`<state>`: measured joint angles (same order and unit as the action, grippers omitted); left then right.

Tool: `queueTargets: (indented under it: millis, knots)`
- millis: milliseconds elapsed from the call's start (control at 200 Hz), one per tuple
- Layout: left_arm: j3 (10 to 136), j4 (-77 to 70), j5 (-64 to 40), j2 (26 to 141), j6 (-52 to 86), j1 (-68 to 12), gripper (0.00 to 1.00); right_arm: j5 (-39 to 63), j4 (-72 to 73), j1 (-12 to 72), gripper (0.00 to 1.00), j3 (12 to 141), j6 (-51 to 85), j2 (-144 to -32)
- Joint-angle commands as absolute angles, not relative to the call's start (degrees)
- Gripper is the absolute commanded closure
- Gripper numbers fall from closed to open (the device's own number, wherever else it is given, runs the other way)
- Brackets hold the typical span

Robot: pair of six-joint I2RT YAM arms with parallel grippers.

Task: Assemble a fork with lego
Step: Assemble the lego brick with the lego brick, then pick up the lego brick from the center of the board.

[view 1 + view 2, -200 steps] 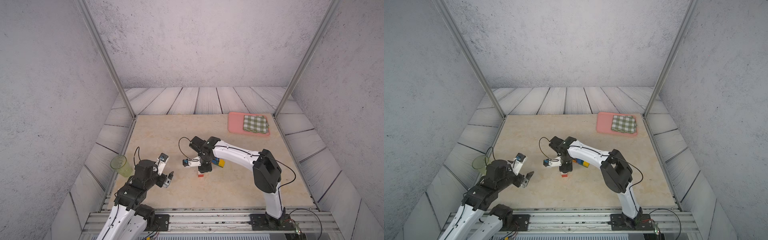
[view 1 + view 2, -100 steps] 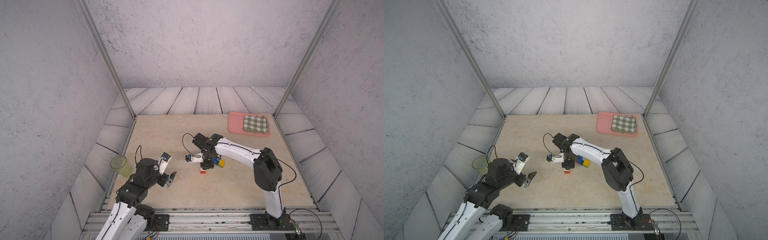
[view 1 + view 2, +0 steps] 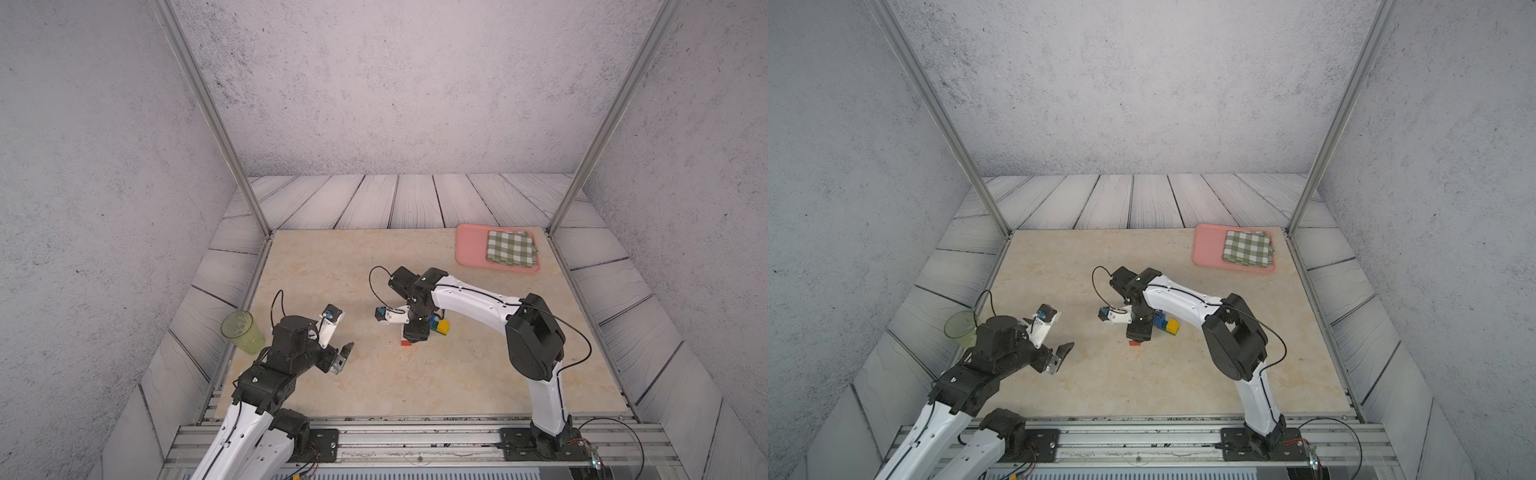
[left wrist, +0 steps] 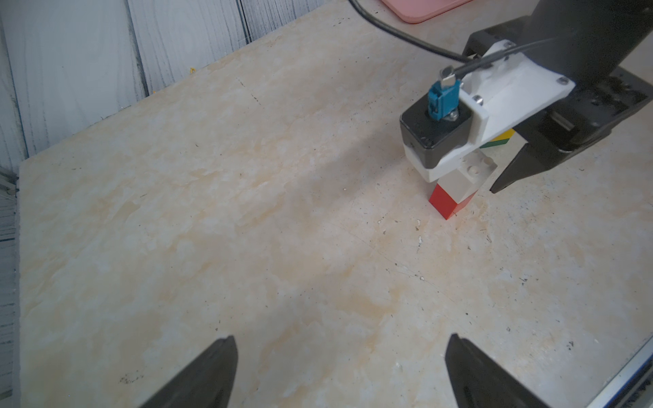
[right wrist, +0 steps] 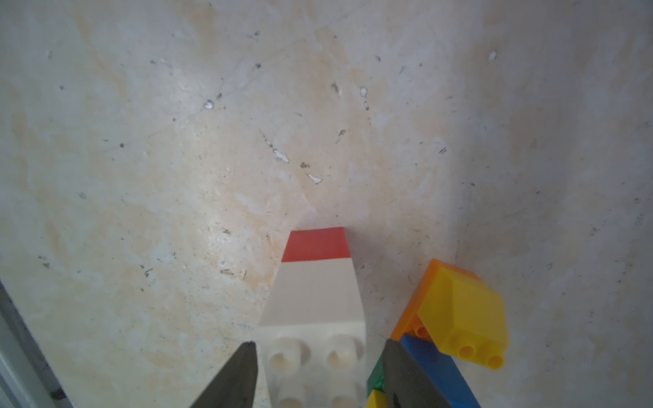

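A white brick [image 5: 314, 300] stands stacked on a red brick [image 5: 316, 244] on the table, studs up. My right gripper [image 5: 319, 344] points down over this stack, open, with a fingertip [image 5: 243, 367] on each side of the white brick and a thin gap at both. Beside it lies a joined cluster of lego [image 3: 439, 326]: an orange plate [image 5: 413, 307], a yellow sloped brick [image 5: 463, 314], a blue brick [image 5: 434, 367] and a bit of green [image 5: 375, 376]. My left gripper [image 3: 344, 356] hovers open over bare table near the front left, well apart from the bricks.
A translucent green cup [image 3: 241, 332] stands at the table's left edge beside my left arm. A pink tray [image 3: 469, 249] with a folded green checked cloth [image 3: 510, 248] sits at the back right corner. Metal frame posts rise at both back corners.
My right gripper's jaws have parted around the white brick, which stays on the red one. My left gripper has drifted slightly towards the middle.
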<state>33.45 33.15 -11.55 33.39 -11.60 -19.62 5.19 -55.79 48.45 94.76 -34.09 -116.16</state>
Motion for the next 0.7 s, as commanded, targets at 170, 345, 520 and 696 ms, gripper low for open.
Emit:
queueTargets:
  millis: [170, 345, 520, 696]
  knots:
    - [34.66, 31.35, -12.56, 34.55, -12.52, -19.07, 0.02, 7.98, -53.1, 47.24, 0.26, 94.96, -30.34, -110.07]
    - [36.67, 29.66, -13.27, 37.03, -13.87, -19.07, 0.02, 9.1, -51.06, 43.93, 0.22, 95.16, -26.76, -105.47]
    - [38.42, 28.67, -15.07, 39.09, -15.27, -19.16, 0.02, 6.69, -53.39, 40.02, 0.2, 94.51, -26.29, -104.38]
    - [38.6, 26.17, -16.96, 41.66, -15.73, -19.46, 0.02, 5.08, -54.32, 37.62, 0.2, 92.09, -26.07, -106.7]
